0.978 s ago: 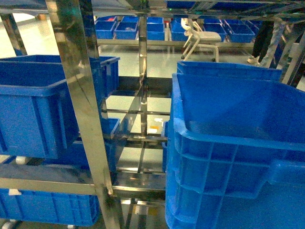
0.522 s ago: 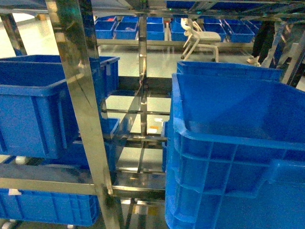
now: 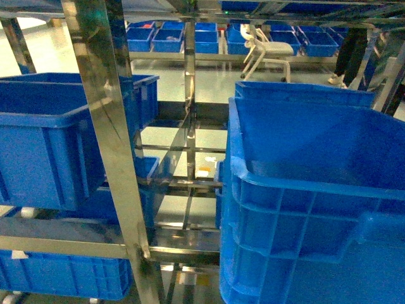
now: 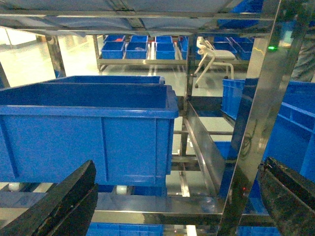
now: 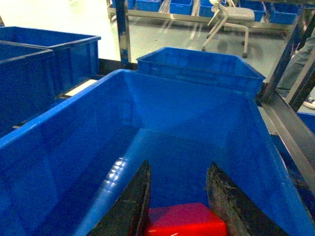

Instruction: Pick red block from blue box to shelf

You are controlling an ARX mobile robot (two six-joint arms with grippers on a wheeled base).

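Red block [image 5: 184,220], glossy and flat-topped, sits clamped between the dark fingers of my right hand [image 5: 179,216], low inside the blue box [image 5: 74,147], whose smooth plastic walls slope. Lifting seems begun; carrying it to the shelf [image 3: 104,126] remains. My left hand [image 4: 162,206] hangs released before the shiny steel uprights and ribbed blue crates [image 4: 88,128].

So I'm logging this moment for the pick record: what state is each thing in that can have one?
red block: between the right gripper's fingers, over the box interior; contact not clear.
right gripper: fingers close on either side of the block.
left gripper: open, empty, facing the shelf.
blue box: open-topped, nothing else visible inside.
shelf: upright, holding blue crates.
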